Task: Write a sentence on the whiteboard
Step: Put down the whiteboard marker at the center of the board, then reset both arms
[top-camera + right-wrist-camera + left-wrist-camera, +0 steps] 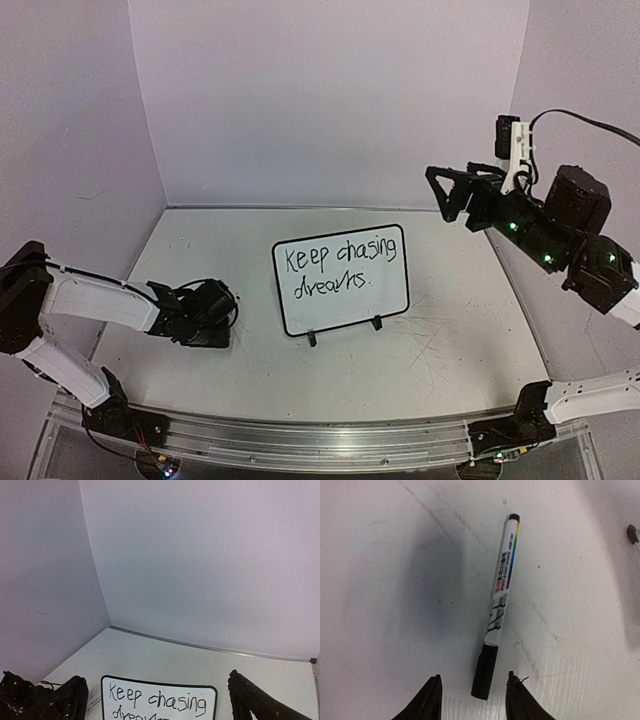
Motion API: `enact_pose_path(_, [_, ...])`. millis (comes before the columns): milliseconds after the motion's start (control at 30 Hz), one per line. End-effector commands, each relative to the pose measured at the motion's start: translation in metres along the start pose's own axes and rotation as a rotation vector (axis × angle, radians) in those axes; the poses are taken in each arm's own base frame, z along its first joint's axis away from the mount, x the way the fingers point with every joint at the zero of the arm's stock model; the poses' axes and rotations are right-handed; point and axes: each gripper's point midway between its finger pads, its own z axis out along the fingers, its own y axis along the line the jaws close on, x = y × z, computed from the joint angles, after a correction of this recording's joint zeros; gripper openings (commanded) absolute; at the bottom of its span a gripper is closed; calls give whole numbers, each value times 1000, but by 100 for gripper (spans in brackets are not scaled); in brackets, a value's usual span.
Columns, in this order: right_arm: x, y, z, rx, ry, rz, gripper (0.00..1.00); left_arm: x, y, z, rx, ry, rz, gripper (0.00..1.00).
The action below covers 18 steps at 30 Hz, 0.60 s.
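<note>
Your left gripper (473,680) stands apart astride the marker (502,580) cap; your right gripper (447,195) gapes, raised right of the whiteboard (345,305).

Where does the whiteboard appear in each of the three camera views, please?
Top external: the whiteboard stands in the middle of the table, lettering towards the camera.
Left wrist: only a dark foot of its stand, at the upper right edge, besides the marker lying on the table.
Right wrist: bottom centre, its lower part cut off by the frame edge.
Shared landmark: the sentence, whose words "Keep chasing" read in both the top and right wrist views.
</note>
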Motion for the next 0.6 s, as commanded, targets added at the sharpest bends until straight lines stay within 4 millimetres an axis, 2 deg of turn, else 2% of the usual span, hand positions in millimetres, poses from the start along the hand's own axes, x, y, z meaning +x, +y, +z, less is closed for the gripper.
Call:
enact_pose_path(0, [-23, -32, -18, 157, -40, -72, 98, -68, -7, -65, 52, -185, -71, 55])
enact_pose_path(67, [-39, -41, -30, 188, -68, -95, 98, -102, -6, -106, 84, -285, -80, 63])
enact_pose_path(167, [-66, -53, -50, 222, -122, -97, 98, -154, -10, -184, 196, -469, -71, 74])
enact_pose_path(233, [-82, -59, -63, 230, -161, -90, 98, -188, -15, -240, 279, -598, -28, 77])
enact_pose_path(367, [-103, -68, -79, 257, -209, -80, 98, -241, -28, -352, 464, -875, 75, 81])
enact_pose_path(467, [-113, -73, -83, 288, -226, -60, 98, -260, -38, -408, 564, -1016, 143, 84])
enact_pose_path(567, [-111, -74, -84, 285, -246, -38, 98, -271, -45, -442, 624, -1099, 186, 89])
